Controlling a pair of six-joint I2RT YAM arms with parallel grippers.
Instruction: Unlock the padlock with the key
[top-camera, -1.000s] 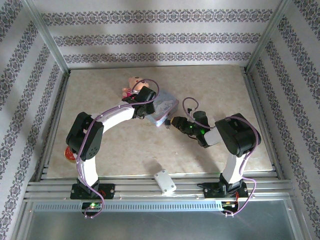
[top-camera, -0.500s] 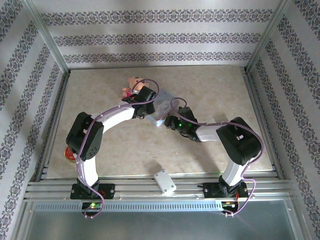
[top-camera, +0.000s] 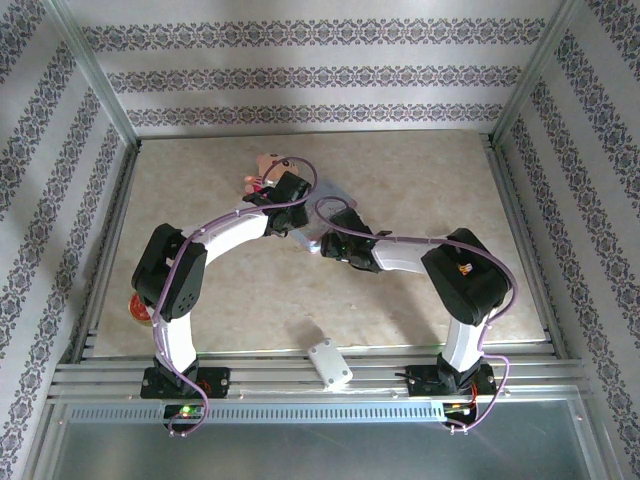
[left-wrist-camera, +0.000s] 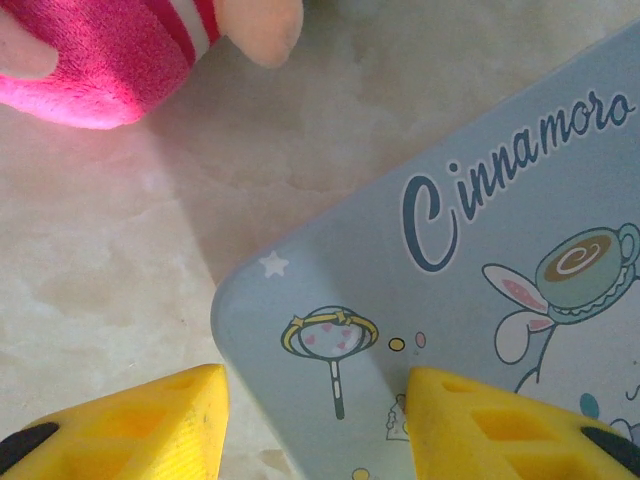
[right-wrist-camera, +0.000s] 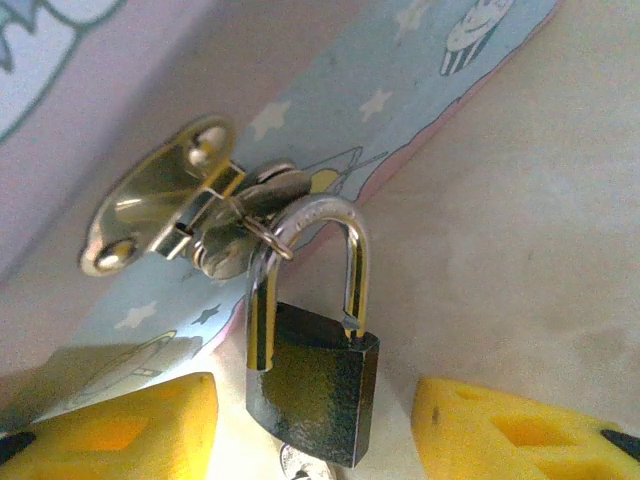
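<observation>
The beige table (top-camera: 200, 180) carries everything. My left arm (top-camera: 235, 232) arches from its base up and right to the middle of the table. My right arm (top-camera: 410, 262) folds at the elbow and stretches left to meet it.

Between them lies the light-blue cartoon tin (left-wrist-camera: 300, 290). My left fingers (left-wrist-camera: 120, 425) stand spread over its rounded corner. One yellow pad is over bare table just beside the tin's edge, and the other is over the printed lid. Whether either presses on the tin I cannot tell. A pink plush toy (left-wrist-camera: 90, 60) sits near that corner, apart from the tin.

My right fingers (right-wrist-camera: 110, 430) are spread wide and hold nothing. The dark padlock (right-wrist-camera: 315, 385) hangs between them, touching neither pad. Its pale shackle (right-wrist-camera: 320, 215) is hooked through the brass hasp (right-wrist-camera: 150, 215) on the tin's side. The shackle's free leg ends outside, in front of the padlock's body, so the shackle is open. A silvery metal piece (right-wrist-camera: 298, 462) pokes out below the padlock and is cut off by the frame.
</observation>
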